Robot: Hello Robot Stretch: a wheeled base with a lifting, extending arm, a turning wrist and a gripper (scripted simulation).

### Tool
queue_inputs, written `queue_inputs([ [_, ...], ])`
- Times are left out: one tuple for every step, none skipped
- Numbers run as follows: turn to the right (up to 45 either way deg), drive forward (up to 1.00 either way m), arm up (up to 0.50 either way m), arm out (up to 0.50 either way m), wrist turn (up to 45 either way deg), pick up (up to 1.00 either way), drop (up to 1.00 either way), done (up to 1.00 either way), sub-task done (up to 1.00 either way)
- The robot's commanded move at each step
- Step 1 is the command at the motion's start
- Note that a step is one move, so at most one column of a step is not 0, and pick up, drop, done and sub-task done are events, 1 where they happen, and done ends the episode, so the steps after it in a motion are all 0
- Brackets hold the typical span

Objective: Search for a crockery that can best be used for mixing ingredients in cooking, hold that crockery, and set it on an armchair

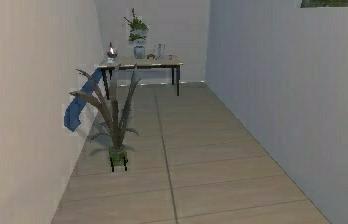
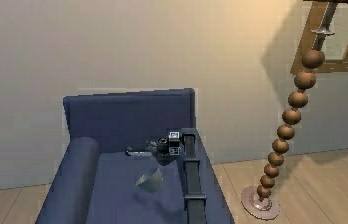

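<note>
The gripper (image 2: 137,152) sits at the far end of the dark square arm (image 2: 194,185), over the seat of the armchair, with its thin fingers pointing toward the arm side view's left. I cannot tell whether it is grasping anything, because the cushion and what shows on it lie right at its tip.

The deep-blue upholstered armchair (image 2: 92,120) is the largest thing, with its tall back to the cream wall and a rounded armrest on its left. In the forward view a tan plank floor (image 1: 212,150) runs to a dark-legged table (image 1: 152,66) at the far end, which carries a potted plant and some small items. To the right of the armchair stands a floor lamp of stacked brown wooden balls (image 2: 287,120). Near the forward view's left wall stands a spiky-leaved plant in a small olive-green pot (image 1: 114,120). Smallest is a pale grey bowl-like shape (image 2: 149,181), seen against the seat cushion just nearer than the gripper. It is probably the mixing crockery, though I cannot tell whether it hangs from the fingers or lies on the cushion.

The step in hand looks like the setting-down. To do it well, bring the crockery down level onto the middle of the cushion, away from the front edge and the armrest. Let it go only once the seat bears it, then rise straight up before drawing back. The soft cushion could tip it if the fingers drag.
</note>
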Motion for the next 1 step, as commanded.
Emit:
queue_inputs([
  [0.0,0.0,0.0,0.0,0.0,0.0,0.0,1.0,0.0],
])
